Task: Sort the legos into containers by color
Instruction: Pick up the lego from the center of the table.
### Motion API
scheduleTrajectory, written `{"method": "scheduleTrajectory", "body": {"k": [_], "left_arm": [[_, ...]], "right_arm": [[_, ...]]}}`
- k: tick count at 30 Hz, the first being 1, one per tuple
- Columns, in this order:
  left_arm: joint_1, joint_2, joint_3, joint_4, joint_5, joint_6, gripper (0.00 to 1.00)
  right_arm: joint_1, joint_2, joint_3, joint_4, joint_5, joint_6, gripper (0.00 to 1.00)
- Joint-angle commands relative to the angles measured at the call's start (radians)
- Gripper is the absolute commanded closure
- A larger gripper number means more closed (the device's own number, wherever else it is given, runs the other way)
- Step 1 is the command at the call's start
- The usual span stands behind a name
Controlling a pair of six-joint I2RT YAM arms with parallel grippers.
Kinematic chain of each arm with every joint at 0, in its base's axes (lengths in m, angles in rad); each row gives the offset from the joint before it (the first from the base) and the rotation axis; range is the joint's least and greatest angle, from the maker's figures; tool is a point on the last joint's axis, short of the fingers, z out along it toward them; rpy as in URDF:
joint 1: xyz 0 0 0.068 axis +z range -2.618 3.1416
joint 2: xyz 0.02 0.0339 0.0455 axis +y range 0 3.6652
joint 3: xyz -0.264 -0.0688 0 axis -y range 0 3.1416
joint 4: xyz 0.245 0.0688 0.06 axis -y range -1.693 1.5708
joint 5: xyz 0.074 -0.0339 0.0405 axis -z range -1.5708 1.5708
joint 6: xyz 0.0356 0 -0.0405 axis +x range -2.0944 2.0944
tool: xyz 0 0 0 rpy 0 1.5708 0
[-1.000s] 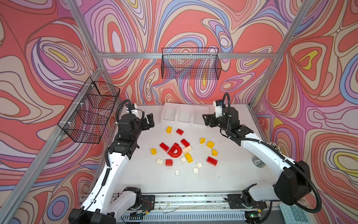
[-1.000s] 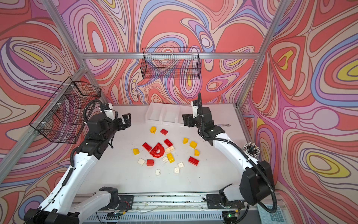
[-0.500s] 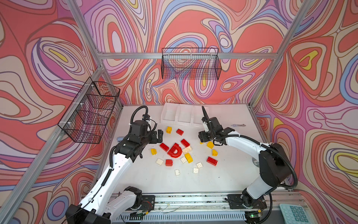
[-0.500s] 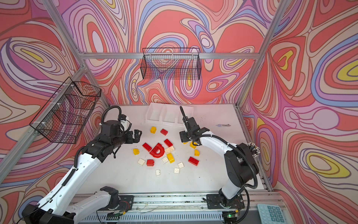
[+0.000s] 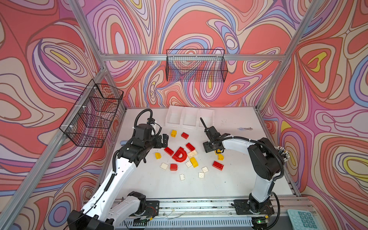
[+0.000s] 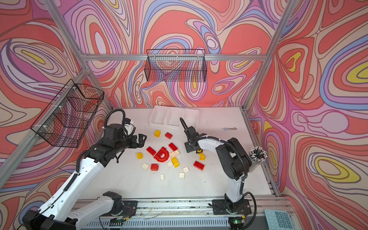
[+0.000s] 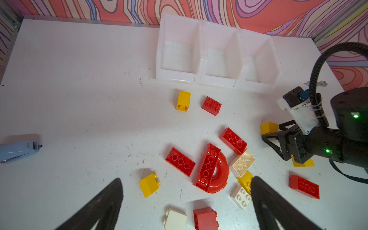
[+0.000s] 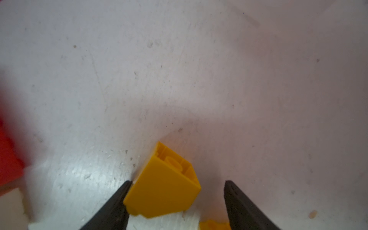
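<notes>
Red, yellow and white legos lie scattered mid-table around a red D-shaped arch (image 5: 180,155) (image 7: 211,169). The three joined white containers (image 5: 190,118) (image 7: 200,45) stand at the back with nothing visible in them. My right gripper (image 5: 213,149) (image 8: 178,182) is down at the table with its fingers either side of a yellow brick (image 8: 163,185). One finger touches the brick and a gap shows at the other, so it is open. A second yellow brick (image 5: 220,156) lies just beside it. My left gripper (image 5: 165,139) (image 7: 186,182) hangs wide open above the left side of the pile, holding nothing.
A light-blue stapler (image 7: 18,149) lies near the left table edge. Black wire baskets hang on the back wall (image 5: 196,66) and the left wall (image 5: 93,113). A pen cup (image 6: 256,157) stands at the right edge, and a calculator (image 5: 300,219) sits off the front right corner.
Both arms swung forward from beside the containers to the pile. The right gripper dropped to the table around the yellow brick and its jaws narrowed. The left gripper stayed wide open.
</notes>
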Motion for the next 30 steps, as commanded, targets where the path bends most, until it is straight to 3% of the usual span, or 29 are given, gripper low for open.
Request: {"method": "scheduleTrajectory", "body": {"k": [1, 5, 18, 30], "left_arm": [[-0.001, -0.009, 0.022, -0.034, 0.011, 0.0, 0.0], [-0.001, -0.007, 0.022, -0.035, 0.01, 0.0, 0.0], [-0.002, -0.002, 0.02, -0.031, 0.012, -0.002, 0.0], [-0.001, -0.001, 0.019, -0.03, 0.017, -0.002, 0.0]], "right_arm": [[0.002, 0.038, 0.037, 0.006, 0.018, -0.005, 0.27], [0.003, 0.065, 0.059, 0.011, 0.014, -0.011, 0.3], [0.003, 0.074, 0.062, 0.004, -0.019, -0.013, 0.53], [0.002, 0.01, 0.055, -0.002, -0.023, 0.001, 0.62]]}}
